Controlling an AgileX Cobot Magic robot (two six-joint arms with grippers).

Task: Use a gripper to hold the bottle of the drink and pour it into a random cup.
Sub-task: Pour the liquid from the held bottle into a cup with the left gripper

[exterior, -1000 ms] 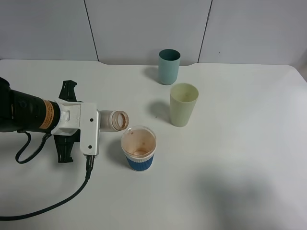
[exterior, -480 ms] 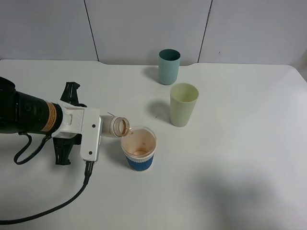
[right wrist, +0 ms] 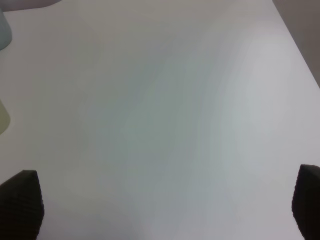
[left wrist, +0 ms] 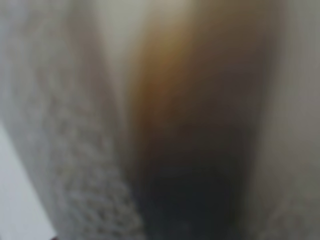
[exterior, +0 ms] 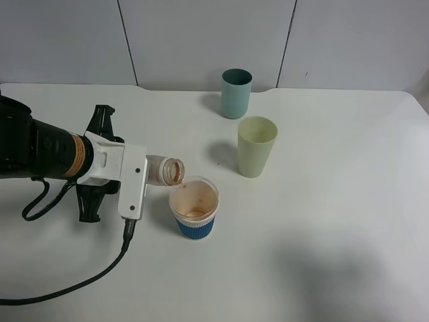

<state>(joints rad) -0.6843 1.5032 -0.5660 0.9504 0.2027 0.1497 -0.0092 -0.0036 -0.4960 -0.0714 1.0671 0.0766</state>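
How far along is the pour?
Done: the left gripper is shut on the bottle. In hand: the bottle is tipped nearly level, its open mouth at the rim of the blue cup. Left: the pour itself. No stream shows, and the blue cup seems to hold only brown staining.

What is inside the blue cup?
Inside the cup: brown stains on the wall and a pale brownish bottom. No stream from the bottle shows. The near inner wall is hidden by the rim, and whether liquid lies at the bottom cannot be told.
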